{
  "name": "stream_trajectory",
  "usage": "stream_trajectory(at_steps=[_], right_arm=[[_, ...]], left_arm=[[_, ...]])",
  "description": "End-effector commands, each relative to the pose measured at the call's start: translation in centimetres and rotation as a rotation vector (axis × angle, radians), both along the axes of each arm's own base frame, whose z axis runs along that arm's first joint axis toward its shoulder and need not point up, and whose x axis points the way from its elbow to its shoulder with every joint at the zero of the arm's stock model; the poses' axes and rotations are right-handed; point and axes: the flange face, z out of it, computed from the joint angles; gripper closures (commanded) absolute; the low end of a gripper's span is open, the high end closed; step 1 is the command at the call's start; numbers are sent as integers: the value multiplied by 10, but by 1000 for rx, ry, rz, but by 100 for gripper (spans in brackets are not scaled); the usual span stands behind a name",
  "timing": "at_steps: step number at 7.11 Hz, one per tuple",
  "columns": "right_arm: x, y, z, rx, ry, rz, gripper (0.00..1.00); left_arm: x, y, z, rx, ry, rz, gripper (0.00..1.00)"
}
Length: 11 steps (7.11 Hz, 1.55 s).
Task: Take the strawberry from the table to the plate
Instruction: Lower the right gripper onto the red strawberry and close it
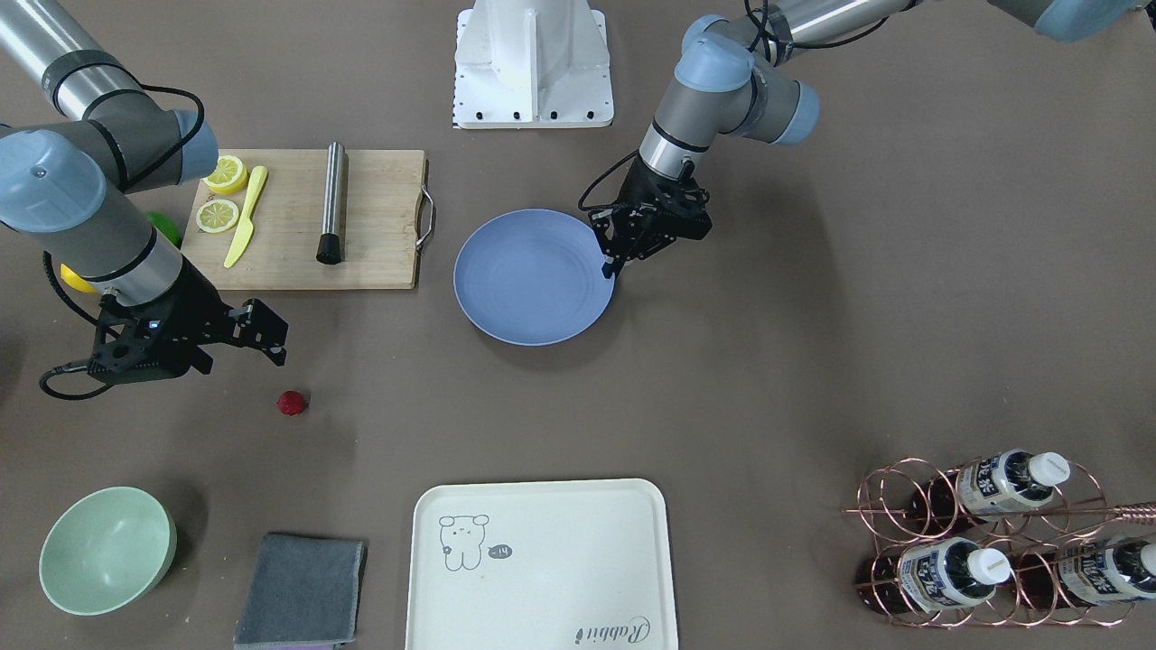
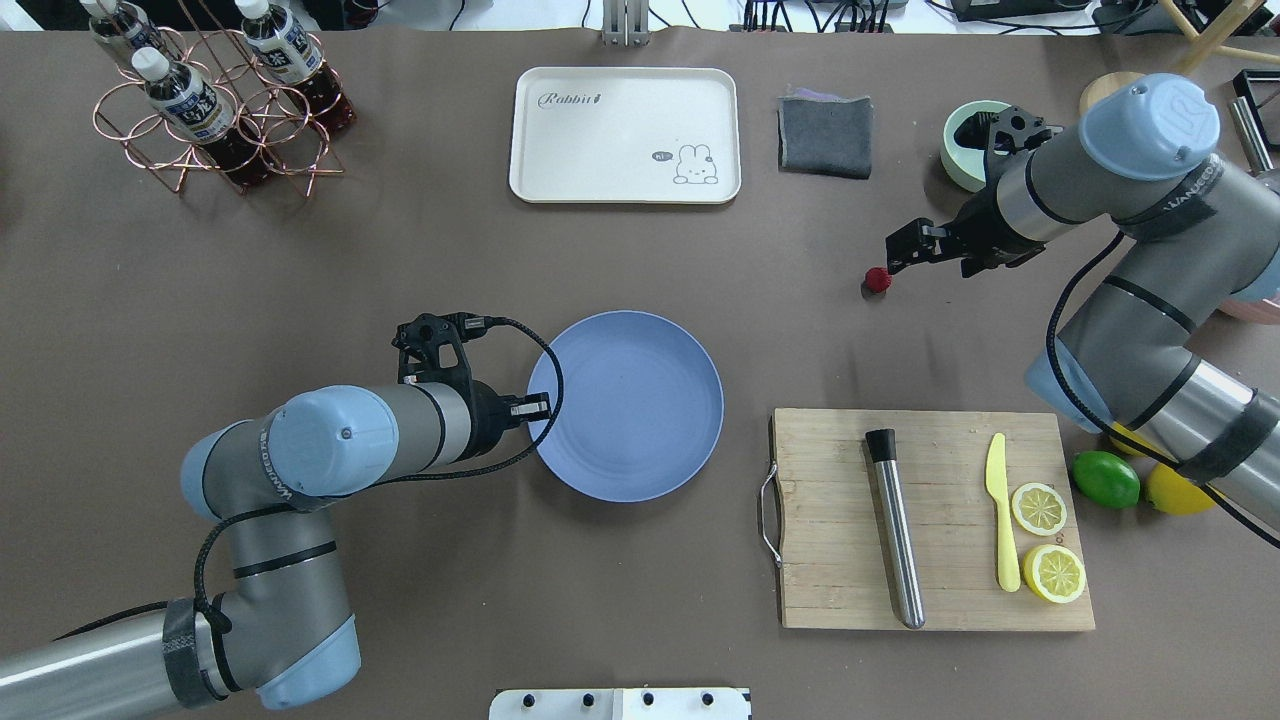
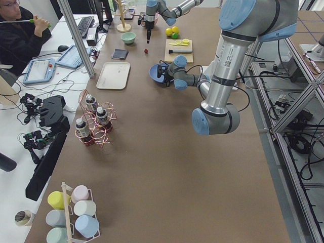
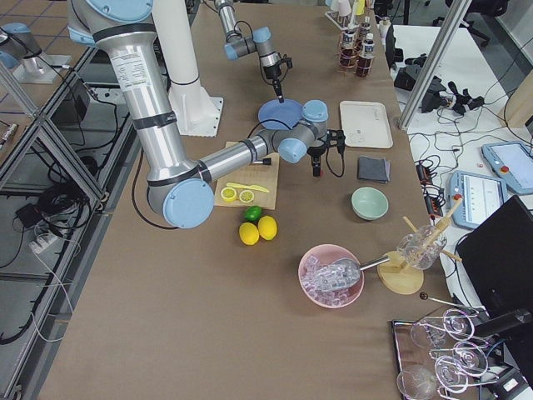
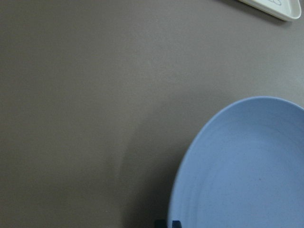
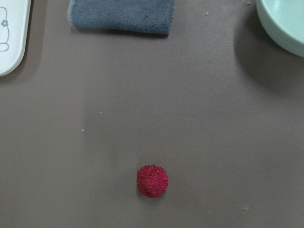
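The strawberry (image 1: 292, 403) (image 2: 877, 279) (image 6: 152, 181), a small deep-red bumpy berry, lies alone on the grey-brown table (image 1: 768, 361). My right gripper (image 1: 275, 348) (image 2: 893, 262) hovers just beside and above it, open, with nothing between its fingers. The fingertips do not show in the right wrist view. The round periwinkle-blue plate (image 1: 533, 275) (image 2: 625, 405) (image 5: 247, 166) sits bare at the table's middle. My left gripper (image 1: 614, 266) (image 2: 545, 405) is shut and holds the plate's rim between its tips.
A wooden cutting board (image 2: 940, 600) carries two lemon halves, a yellow knife and a metal cylinder. A lime (image 2: 1106, 479) and a lemon lie beside it. A cream tray (image 2: 625, 135), grey cloth (image 2: 825, 135), mint-green bowl (image 1: 107, 549) and copper bottle rack (image 2: 215, 110) line the far side.
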Motion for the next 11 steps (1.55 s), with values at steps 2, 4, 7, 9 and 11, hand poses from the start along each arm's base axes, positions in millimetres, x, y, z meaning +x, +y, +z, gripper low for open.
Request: stream_trajectory(at_steps=[2, 4, 7, 9, 11], right_arm=[[-14, 5, 0, 18, 5, -9, 0], [-29, -3, -7, 38, 18, 0, 0], [-56, -27, -1, 34, 59, 9, 1], [-69, -29, 14, 42, 63, 6, 1], [-72, -24, 20, 40, 64, -3, 3]], left_arm=[[-4, -6, -2, 34, -10, -70, 2], [-23, -29, -2, 14, -2, -63, 2], [-46, -53, 1, 70, -37, -80, 2], [-64, -74, 7, 112, -111, -82, 2], [-67, -78, 7, 139, -130, -73, 2]])
